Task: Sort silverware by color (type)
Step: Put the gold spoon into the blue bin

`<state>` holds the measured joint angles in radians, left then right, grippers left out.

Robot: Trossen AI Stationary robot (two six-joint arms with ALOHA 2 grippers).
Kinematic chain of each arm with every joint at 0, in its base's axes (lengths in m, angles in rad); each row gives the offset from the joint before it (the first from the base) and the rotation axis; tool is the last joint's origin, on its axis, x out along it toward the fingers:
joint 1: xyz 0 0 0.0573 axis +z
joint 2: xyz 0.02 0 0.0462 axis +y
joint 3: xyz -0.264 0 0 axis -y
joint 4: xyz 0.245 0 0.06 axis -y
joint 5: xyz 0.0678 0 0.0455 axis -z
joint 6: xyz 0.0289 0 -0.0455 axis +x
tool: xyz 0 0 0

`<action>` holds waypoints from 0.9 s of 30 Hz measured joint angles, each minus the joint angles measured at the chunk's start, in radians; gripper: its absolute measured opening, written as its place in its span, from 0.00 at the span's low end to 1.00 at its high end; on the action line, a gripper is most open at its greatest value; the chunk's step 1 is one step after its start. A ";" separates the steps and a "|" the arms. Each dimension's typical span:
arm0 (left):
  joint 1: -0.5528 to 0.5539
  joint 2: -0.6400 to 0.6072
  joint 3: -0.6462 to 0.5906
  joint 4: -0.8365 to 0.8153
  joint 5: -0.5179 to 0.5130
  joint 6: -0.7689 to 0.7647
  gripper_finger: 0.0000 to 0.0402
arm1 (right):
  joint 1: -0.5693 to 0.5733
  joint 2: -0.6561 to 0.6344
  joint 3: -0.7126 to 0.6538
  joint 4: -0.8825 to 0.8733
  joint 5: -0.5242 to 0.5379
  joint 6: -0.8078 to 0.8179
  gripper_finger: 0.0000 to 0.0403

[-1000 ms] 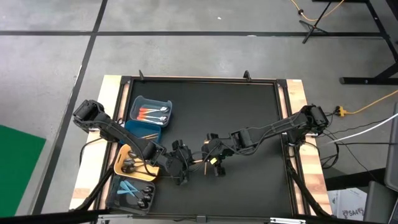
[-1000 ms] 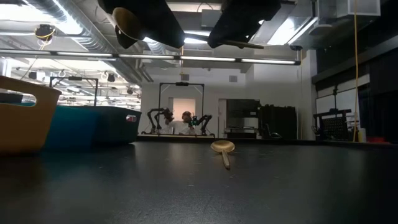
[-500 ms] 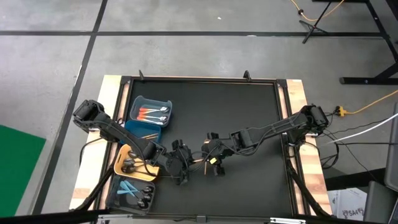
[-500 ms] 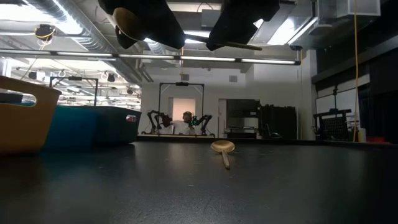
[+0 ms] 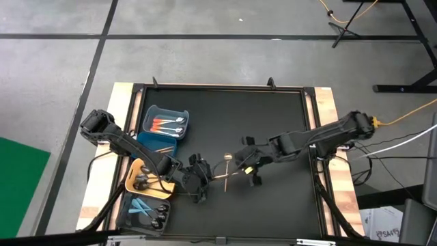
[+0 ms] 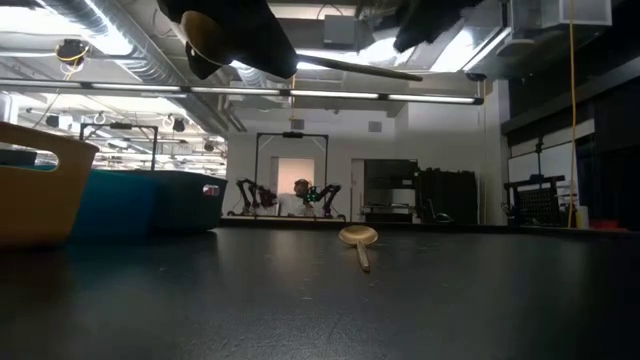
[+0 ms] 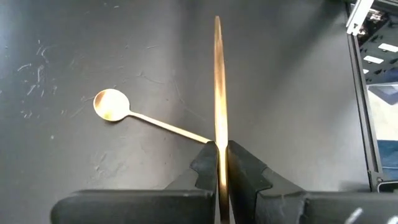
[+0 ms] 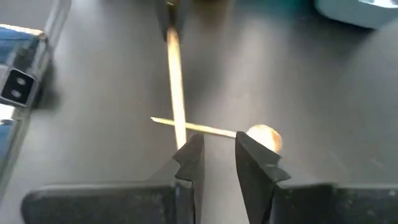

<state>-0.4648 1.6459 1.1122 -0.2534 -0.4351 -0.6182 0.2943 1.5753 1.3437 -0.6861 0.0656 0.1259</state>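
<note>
Right end effector (image 5: 251,169) backed off, leaving gold utensil (image 7: 217,93) in left end effector (image 7: 219,163).

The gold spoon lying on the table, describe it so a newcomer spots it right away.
On the black table, look at the bare mat just right of the left gripper. The gold spoon lies flat there, alone. The other gold piece is held in that gripper, off the surface.

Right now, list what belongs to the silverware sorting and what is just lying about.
Belongs to the job:
- gold piece clamped in the left gripper
- gold spoon lying on the table
- orange-handled pieces in the blue bin
- black pieces in the yellow bin
- light blue pieces in the grey bin

Lying about:
- yellow cable on the floor
</note>
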 joint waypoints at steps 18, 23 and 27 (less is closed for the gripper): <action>0.000 -0.015 0.000 0.007 0.000 0.000 0.03 | 0.001 -0.215 0.000 -0.223 0.152 0.009 0.20; 0.000 -0.071 0.000 -0.010 -0.001 0.026 0.03 | 0.001 -0.210 -0.048 -0.144 0.152 0.012 0.20; 0.000 -0.142 0.000 -0.072 -0.002 0.071 0.03 | 0.001 -0.210 -0.102 -0.092 0.126 0.043 0.20</action>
<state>-0.4648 1.5042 1.1122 -0.3254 -0.4371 -0.5476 0.2951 1.3651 1.2417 -0.7783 0.1911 0.1685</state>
